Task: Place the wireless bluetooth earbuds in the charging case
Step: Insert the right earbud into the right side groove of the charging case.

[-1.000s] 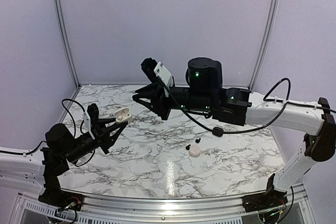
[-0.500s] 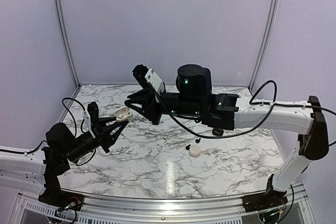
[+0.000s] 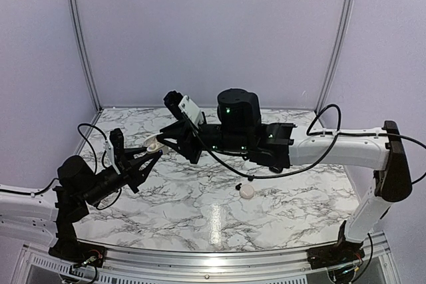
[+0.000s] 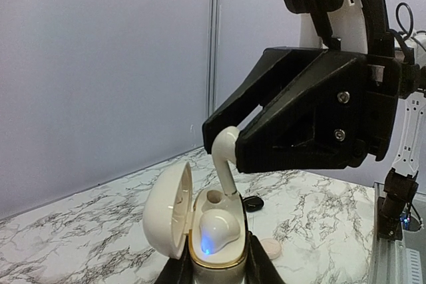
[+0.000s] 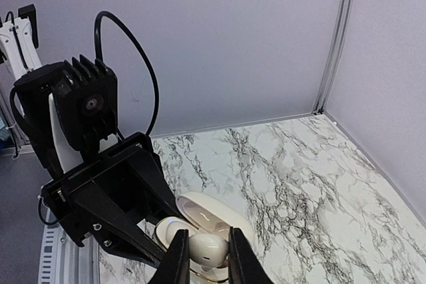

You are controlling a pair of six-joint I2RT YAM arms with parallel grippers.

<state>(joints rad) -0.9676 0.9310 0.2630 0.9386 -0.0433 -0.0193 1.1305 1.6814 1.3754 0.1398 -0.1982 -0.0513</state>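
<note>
My left gripper (image 4: 213,261) is shut on an open white charging case (image 4: 200,221) with a gold rim and holds it upright above the table; it shows small in the top view (image 3: 154,144). One white earbud (image 4: 216,229) sits in the case with a blue light on. My right gripper (image 5: 203,251) is shut on a second white earbud (image 5: 208,249), seen in the left wrist view (image 4: 226,157) with its stem tip at the case's empty socket. Tiny black earbuds (image 3: 238,185) lie on the table.
A round white piece (image 3: 247,191) lies on the marble table (image 3: 200,197) near the black buds. A black pebble-like case (image 4: 252,203) lies behind the white case. Grey walls close in the back and sides.
My right arm has reached left and down, bringing the white earbud onto the open case held by my left gripper. The left arm has barely moved.
</note>
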